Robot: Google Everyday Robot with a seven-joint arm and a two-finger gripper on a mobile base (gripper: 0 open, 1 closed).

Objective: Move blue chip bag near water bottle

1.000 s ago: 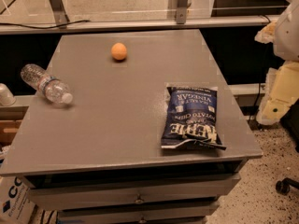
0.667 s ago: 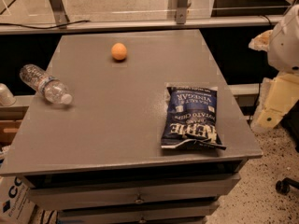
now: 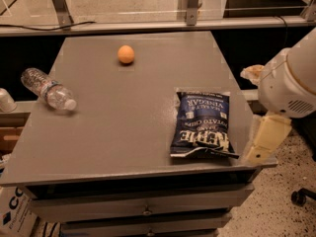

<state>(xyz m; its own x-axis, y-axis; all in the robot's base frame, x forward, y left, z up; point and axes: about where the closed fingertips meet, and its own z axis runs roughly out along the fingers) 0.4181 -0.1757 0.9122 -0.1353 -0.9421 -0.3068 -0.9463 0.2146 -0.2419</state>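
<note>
Presently, seen from the front of the table point(image 3: 123, 137): the blue chip bag point(image 3: 201, 125) lies flat near the front-right corner, print upside down, its lower hem close to the front edge. The water bottle point(image 3: 48, 89) lies on its side at the far left, well apart from the bag, cap pointing toward the middle of the table. An orange ball point(image 3: 126, 54) sits toward the back, between the two but off their line.

The gripper point(image 3: 266, 138) hangs just off the right edge of the table, beside the bag's lower right corner and below the arm's white housing point(image 3: 291, 83). It is fully open, and it carries nothing visible.

Likely hazards:
- A flat foil bag gives little to pinch, so a shallow grasp may slip.
- A sideways nudge could slide the bag over the front edge.
- The bottle can roll on its side, so a bag set down against it might send it off the left edge.
- A wide sweep toward the back could start the ball rolling.
</note>
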